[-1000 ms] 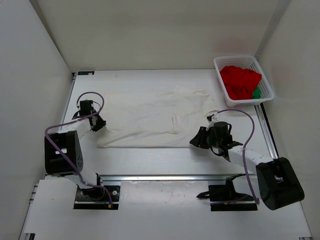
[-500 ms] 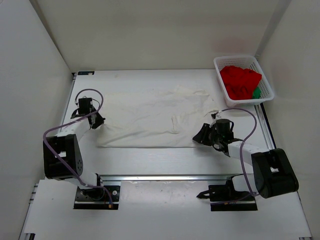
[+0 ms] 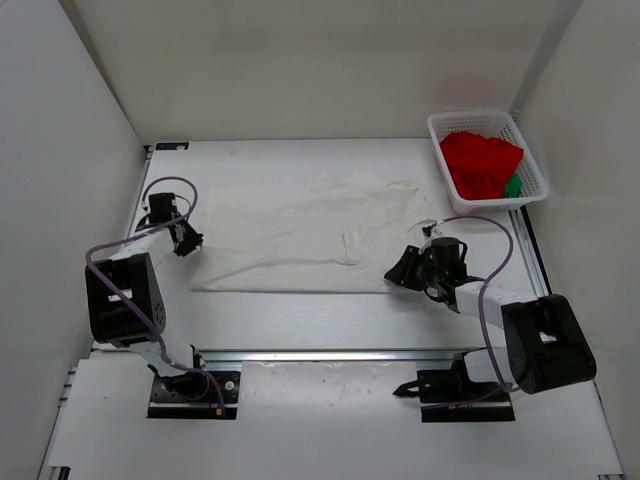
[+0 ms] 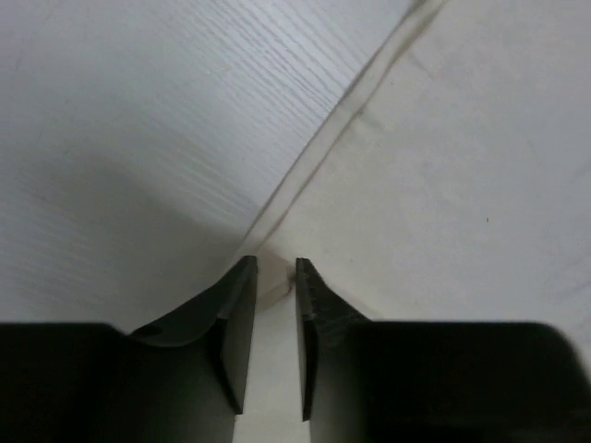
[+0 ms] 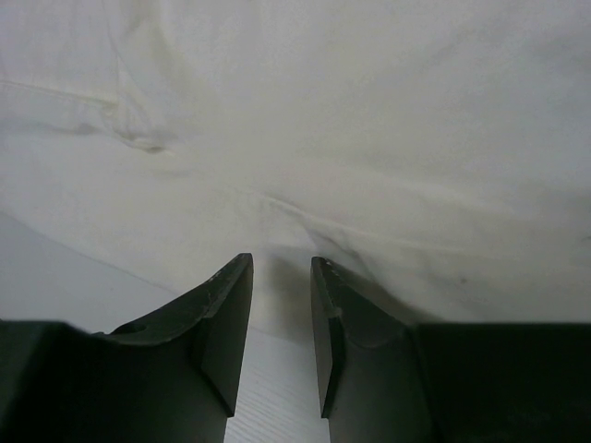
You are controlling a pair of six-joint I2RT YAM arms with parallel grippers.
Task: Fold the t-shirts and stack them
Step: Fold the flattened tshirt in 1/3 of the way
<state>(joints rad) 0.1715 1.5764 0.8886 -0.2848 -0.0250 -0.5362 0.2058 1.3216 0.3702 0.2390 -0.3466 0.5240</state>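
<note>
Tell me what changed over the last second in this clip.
The left gripper drew a little further left, pulling the corner of the cream-white t-shirt with it, so the near hem now lies straighter. The right gripper crept slightly forward toward the shirt's right edge, jaws open and holding nothing. The red t-shirt and green t-shirt stayed put in the basket.

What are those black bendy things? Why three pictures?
They are two robot arms, each ending in a pincer. One picture looks down from above; the other two come from small cameras on each wrist. A cream-white t-shirt lies spread on the table. The left pincer has the shirt's corner between its fingers; whether it pinches, I cannot tell. The right pincer is open at the shirt's other side, holding nothing. A red t-shirt and a green t-shirt lie in the white basket.
</note>
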